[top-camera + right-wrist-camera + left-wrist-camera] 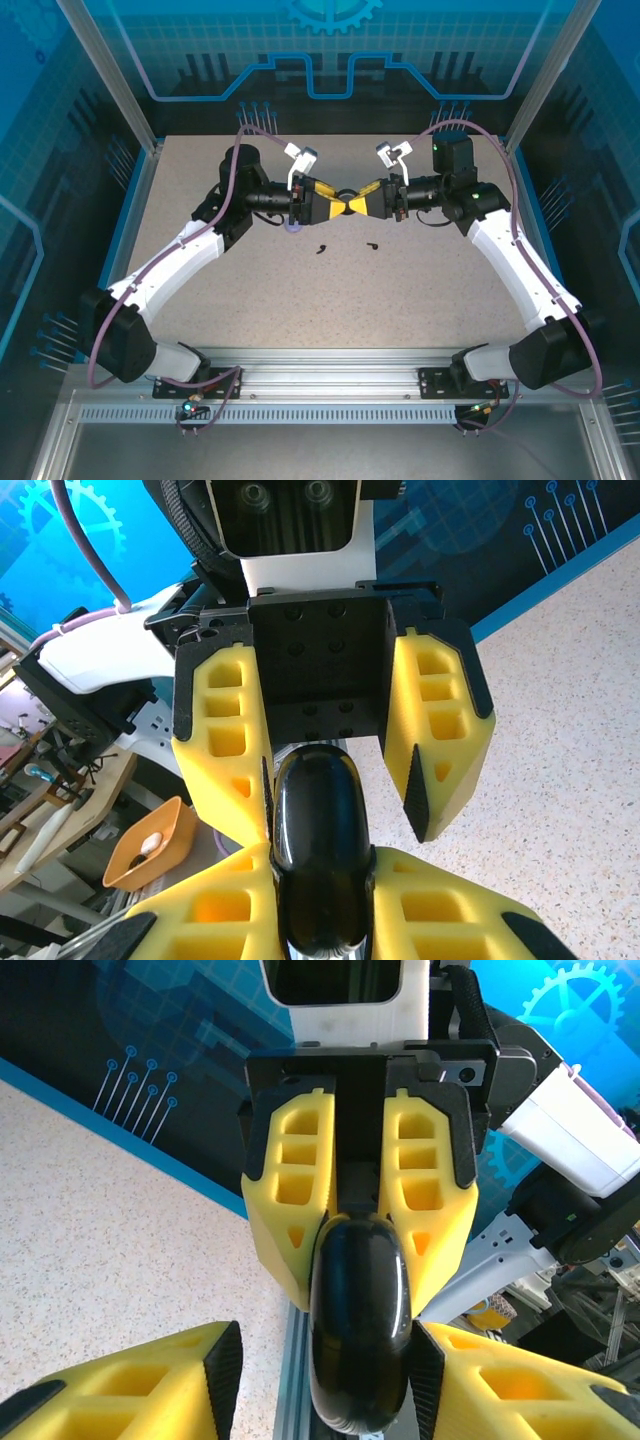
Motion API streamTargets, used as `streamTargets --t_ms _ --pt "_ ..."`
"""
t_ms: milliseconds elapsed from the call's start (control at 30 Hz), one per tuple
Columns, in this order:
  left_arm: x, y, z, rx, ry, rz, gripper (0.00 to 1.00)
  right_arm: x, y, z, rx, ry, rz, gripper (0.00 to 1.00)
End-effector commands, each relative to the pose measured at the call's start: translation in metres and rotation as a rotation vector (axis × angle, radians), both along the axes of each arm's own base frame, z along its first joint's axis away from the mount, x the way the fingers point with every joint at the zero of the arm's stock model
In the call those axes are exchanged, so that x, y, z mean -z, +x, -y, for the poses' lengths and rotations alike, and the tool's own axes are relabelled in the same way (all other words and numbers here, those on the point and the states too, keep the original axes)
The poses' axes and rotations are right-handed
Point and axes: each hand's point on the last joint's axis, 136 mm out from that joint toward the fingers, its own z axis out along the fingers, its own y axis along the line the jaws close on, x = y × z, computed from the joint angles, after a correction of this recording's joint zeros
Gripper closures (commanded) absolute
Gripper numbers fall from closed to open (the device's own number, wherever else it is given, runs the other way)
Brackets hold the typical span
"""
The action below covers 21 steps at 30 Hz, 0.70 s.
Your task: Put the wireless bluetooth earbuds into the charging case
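Right gripper (pixel 357 203) clamps a glossy round black charging case (pixel 360 1330) in mid-air; left gripper (pixel 338 205) stands open around it

We see the charging case (pixel 360 1330) as smooth, glossy black plastic. The yellow fingers (pixel 290 1190) look like matt moulded plastic, their black pads (pixel 225 1375) dull and rubbery. The table (pixel 330 300) is matt, speckled.

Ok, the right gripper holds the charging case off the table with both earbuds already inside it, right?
Not inside: both earbuds lie loose on the table, as the top view shows. The right gripper does hold the charging case off the table.
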Motion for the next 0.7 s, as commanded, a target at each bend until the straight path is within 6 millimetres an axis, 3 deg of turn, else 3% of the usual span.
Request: streamTargets --t_ms 0,667 --pt "-0.013 -0.018 0.005 0.068 -0.027 0.036 0.51 -0.022 -0.01 -0.001 -0.025 0.037 0.053 0.83" --pt "-0.026 -0.017 0.009 0.066 -0.056 0.051 0.63 -0.023 -0.013 -0.006 -0.017 0.033 0.064 0.82"
